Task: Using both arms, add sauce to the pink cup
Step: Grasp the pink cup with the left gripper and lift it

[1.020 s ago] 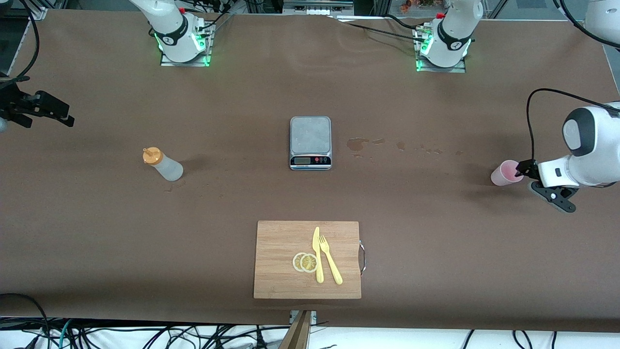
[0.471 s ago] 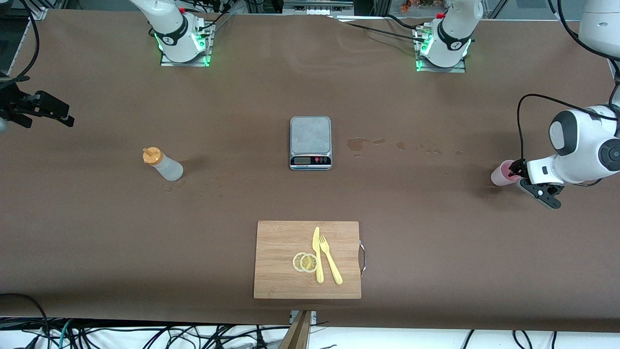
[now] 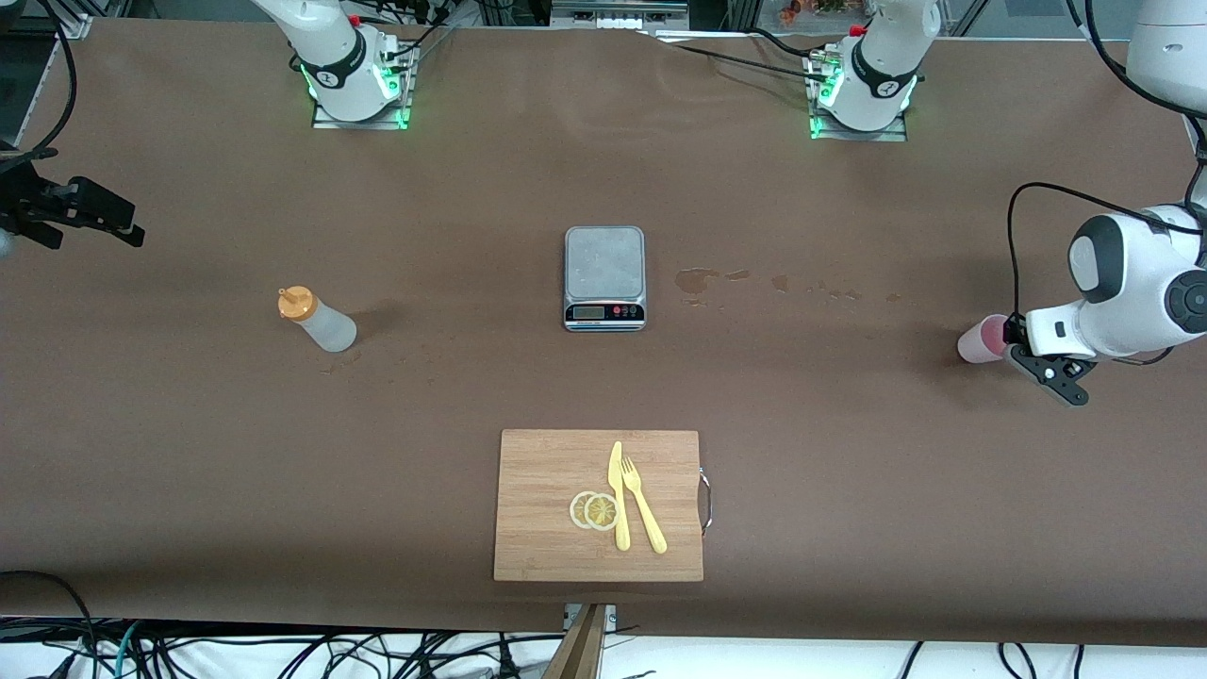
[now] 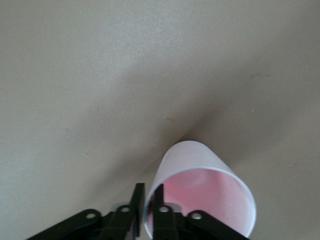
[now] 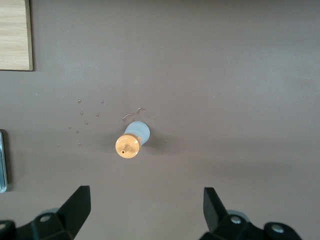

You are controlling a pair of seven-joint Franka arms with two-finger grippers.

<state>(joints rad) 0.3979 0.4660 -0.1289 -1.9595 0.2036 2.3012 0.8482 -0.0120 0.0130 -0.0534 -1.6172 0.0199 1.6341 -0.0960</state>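
Left gripper [image 4: 148, 210] jaws clenched on pink cup [image 3: 981, 339] rim: light, thin-walled, crushable. Right gripper [image 5: 145, 202] released over squeeze bottle [image 5: 131, 142].

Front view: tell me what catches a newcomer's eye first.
The left gripper pinches the pink cup's rim at the left arm's end of the table. The sauce stands alone toward the right arm's end, the right gripper open above it. A grey scale sits mid-table.
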